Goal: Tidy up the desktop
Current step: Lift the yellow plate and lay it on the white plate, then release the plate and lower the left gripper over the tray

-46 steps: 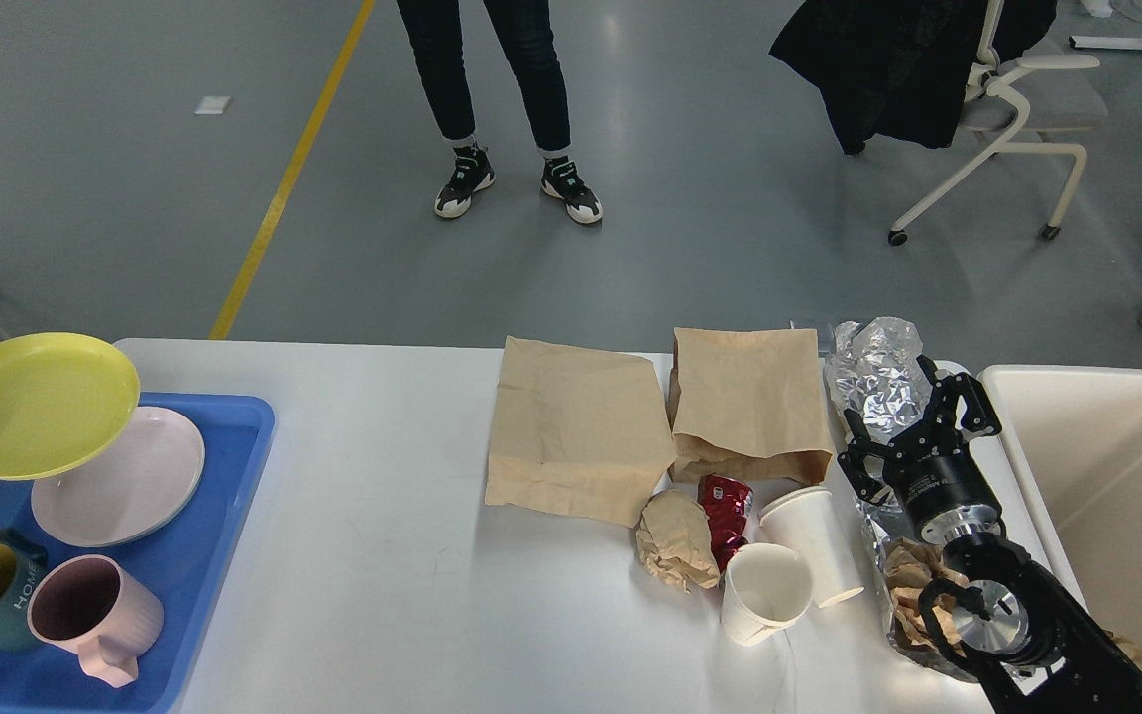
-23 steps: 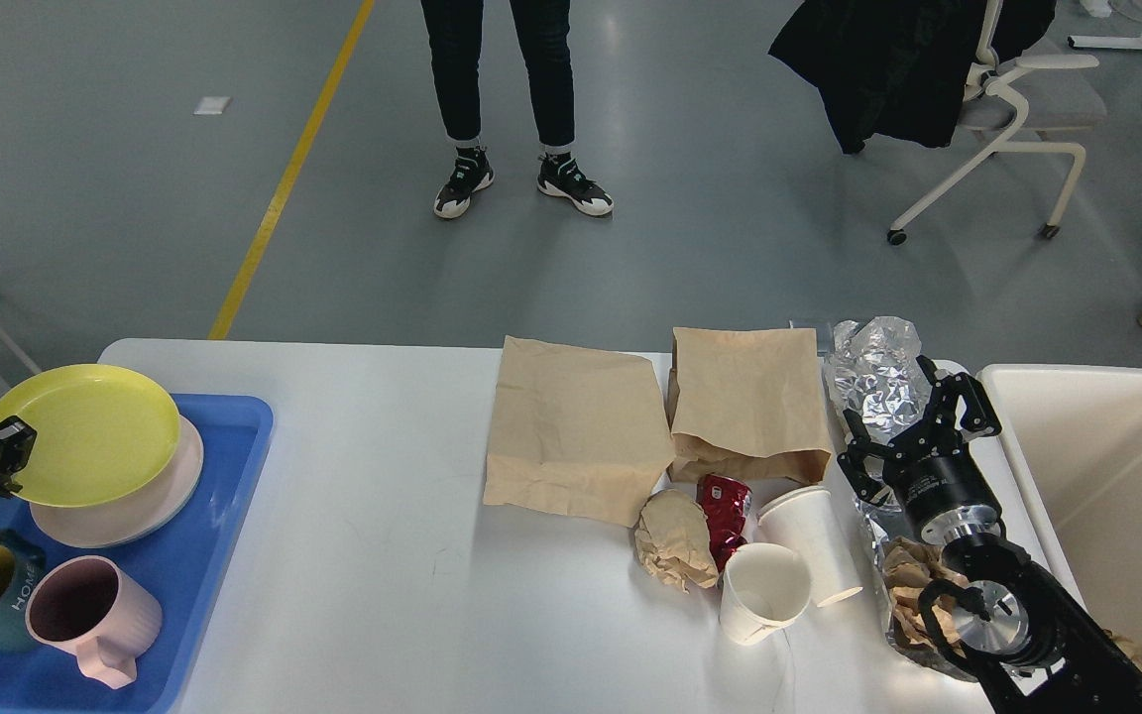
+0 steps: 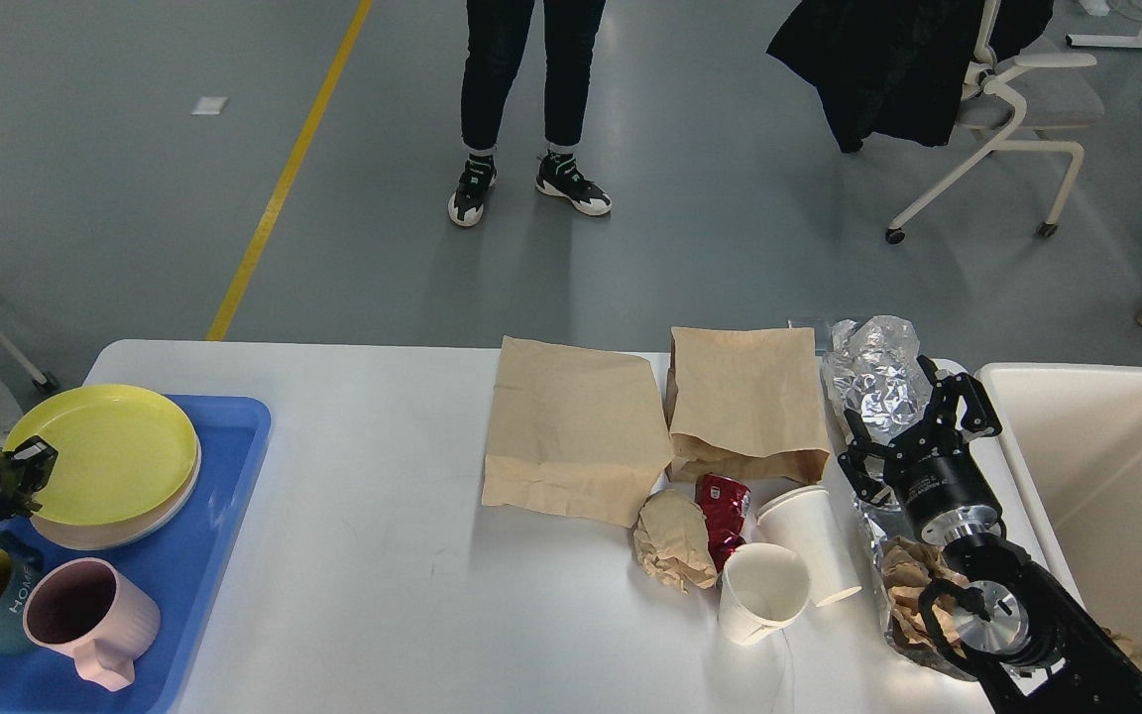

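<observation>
Black arms, silver metal joint discs; right pincer (image 3: 913, 421) black, angular linked fingers.

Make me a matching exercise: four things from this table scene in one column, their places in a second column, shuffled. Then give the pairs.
Things:
1. yellow plate
2. red can
3. pink mug
4. foil

Places:
A. between a crumpled paper ball and a paper cup
B. far side of the desktop, by the right tool
C. held just above another plate in the blue tray
D. in the tray beside a dark green mug

Pairs: 1-C, 2-A, 3-D, 4-B
</observation>
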{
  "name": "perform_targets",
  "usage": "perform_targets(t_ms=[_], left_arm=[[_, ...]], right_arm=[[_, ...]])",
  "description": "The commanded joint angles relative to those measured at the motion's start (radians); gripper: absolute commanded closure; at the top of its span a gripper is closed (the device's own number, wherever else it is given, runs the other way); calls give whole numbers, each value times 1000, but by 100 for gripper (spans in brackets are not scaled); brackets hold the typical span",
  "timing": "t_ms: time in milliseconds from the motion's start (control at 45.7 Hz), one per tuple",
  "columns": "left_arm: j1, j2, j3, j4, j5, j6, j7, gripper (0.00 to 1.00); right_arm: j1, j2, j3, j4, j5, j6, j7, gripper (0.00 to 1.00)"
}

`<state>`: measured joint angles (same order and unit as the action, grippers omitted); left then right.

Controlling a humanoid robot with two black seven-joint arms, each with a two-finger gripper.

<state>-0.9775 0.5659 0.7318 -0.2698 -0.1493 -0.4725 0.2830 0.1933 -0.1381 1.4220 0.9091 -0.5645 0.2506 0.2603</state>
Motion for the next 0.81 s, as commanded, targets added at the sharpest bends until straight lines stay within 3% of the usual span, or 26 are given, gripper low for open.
perform_targets(t_ms=[0,131,219,460,613,788], left_arm=[[0,-1,-6,0,1,-2,5,100],[0,-6,-17,-12,1,6,10,92],[0,-6,-17,-12,1,12,12,75],[-1,-8,-20,-14,1,104,16,45],[-24,5,-26,-14,1,115,15,14],[-87,37,-165,-14,1,110,2,4]], right_arm=[[0,0,0,1,0,1,0,0],[0,0,0,1,0,1,-1,0],[0,0,0,-1,0,-1,-1,0],[0,0,0,1,0,-1,-1,0],[0,0,0,1,0,-1,0,0],[0,0,0,1,0,1,0,0]])
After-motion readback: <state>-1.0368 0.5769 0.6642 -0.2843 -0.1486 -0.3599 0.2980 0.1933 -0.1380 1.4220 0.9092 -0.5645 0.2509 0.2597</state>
